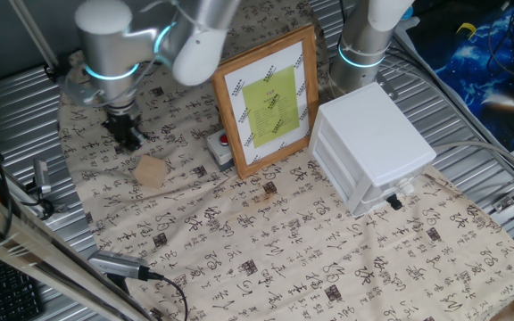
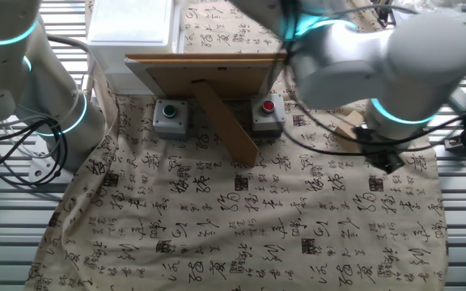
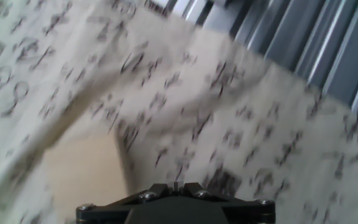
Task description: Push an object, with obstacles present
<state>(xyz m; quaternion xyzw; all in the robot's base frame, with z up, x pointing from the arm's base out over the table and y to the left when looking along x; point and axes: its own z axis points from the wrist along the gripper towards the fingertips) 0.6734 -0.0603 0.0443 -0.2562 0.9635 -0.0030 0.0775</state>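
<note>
Just in front of the gripper [image 1: 126, 132], toward the camera in one fixed view, sits the one block [image 1: 151, 172], near the fingertips but apart from them, on the printed cloth [image 1: 266, 241]. The gripper hangs low over the cloth with its fingers pointing down; they are drawn together. In the hand view the picture is blurred: the block [image 3: 82, 180] shows as a pale patch to the lower left of the gripper base, and the fingers themselves show at the bottom edge, drawn together.

Beyond the block, further from the gripper, stands one frame [image 1: 269, 100], tilted back on its prop, with a white mat and a yellow-green sheet. One white drawer unit [image 1: 373, 147] stands just beside the frame on its far side from the gripper.

There are two grey boxes. One fixed view shows only one box [image 1: 221, 145], with a red button, peeping out at the frame's near lower corner. The other fixed view shows both behind the frame: a red-button box [image 2: 268, 112] nearer the gripper [image 2: 383, 153] and a green-button box [image 2: 170, 115] past the prop.

A second arm [image 1: 368, 40] stands behind the drawer unit.
</note>
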